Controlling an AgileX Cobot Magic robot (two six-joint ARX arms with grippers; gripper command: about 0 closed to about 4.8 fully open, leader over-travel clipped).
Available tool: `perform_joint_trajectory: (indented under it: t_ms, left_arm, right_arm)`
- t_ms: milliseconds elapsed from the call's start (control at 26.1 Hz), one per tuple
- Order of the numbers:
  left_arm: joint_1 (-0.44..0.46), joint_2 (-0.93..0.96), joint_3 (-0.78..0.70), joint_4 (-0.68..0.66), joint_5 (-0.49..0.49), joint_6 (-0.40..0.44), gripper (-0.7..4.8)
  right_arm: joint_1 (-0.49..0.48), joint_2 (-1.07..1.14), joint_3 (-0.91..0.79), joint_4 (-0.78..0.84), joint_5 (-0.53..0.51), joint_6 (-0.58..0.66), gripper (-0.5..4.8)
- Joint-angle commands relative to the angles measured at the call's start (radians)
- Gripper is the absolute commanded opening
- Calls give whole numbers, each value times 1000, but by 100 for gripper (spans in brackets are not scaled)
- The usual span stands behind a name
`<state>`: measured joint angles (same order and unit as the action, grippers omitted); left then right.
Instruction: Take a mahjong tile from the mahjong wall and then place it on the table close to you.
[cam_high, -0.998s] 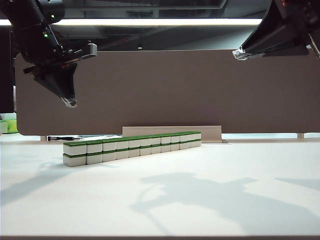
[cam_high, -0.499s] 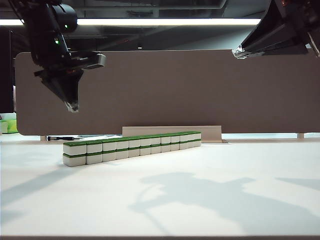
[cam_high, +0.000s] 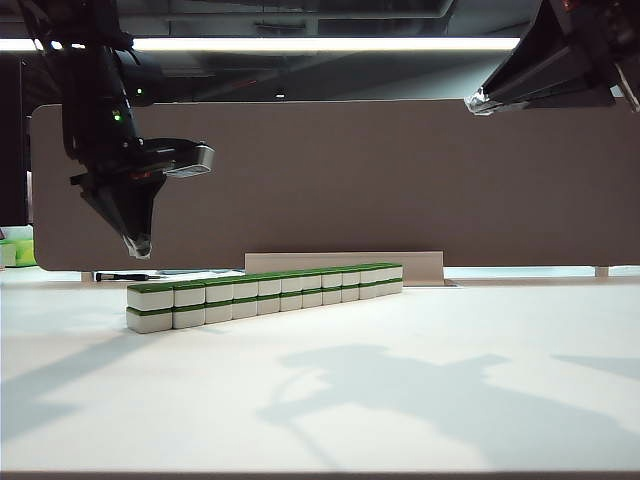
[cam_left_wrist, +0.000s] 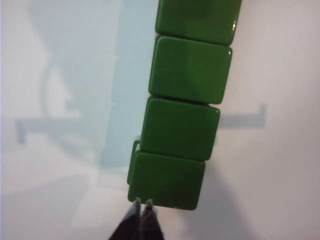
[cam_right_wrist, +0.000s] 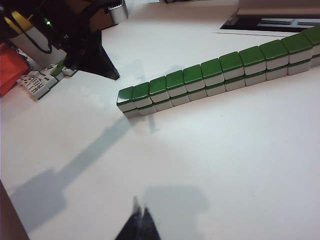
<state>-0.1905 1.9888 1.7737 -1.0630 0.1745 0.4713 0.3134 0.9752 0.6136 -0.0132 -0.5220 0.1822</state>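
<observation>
The mahjong wall (cam_high: 262, 295) is a long row of white tiles with green tops, stacked two high, running across the white table (cam_high: 400, 400). My left gripper (cam_high: 137, 246) hangs shut and empty just above the wall's left end. In the left wrist view its tips (cam_left_wrist: 142, 204) sit at the edge of the end tile (cam_left_wrist: 167, 180) of the wall (cam_left_wrist: 187, 70). My right gripper (cam_high: 478, 103) is held high at the upper right, shut and empty, far from the tiles. The right wrist view shows its closed tips (cam_right_wrist: 140, 210) over bare table, with the wall (cam_right_wrist: 215, 77) beyond.
A brown-grey partition board (cam_high: 400, 180) stands behind the wall, with a low pale strip (cam_high: 345, 262) at its foot. Loose tiles (cam_right_wrist: 37, 82) and a red object (cam_right_wrist: 10, 67) lie at the left edge of the right wrist view.
My left gripper has come down and slightly nearer the wall's left end, still shut. The right arm and the tiles have not moved.
</observation>
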Motion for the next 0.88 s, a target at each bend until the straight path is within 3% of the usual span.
perform_joint_trajectory:
  t_ms: [38,154,269,652,883]
  left_arm:
    - [-2,-7,5,-5,4,-35,73]
    - [-2,-7,5,-4,5,-35,143]
    - [-8,-7,5,5,4,-34,307]
    - [-13,-7,5,17,1,31,322]
    - [-13,9,5,1,1,79,472]
  right_arm:
    - [0,-2,6,15,0,-3,-1]
    - [0,-2,6,10,0,-3,-1]
    - [0,-2,6,10,0,-3,-1]
    - [0,-2,6,10,-1,-3,-1]
    - [0,-2,6,10,-1,-3,-1]
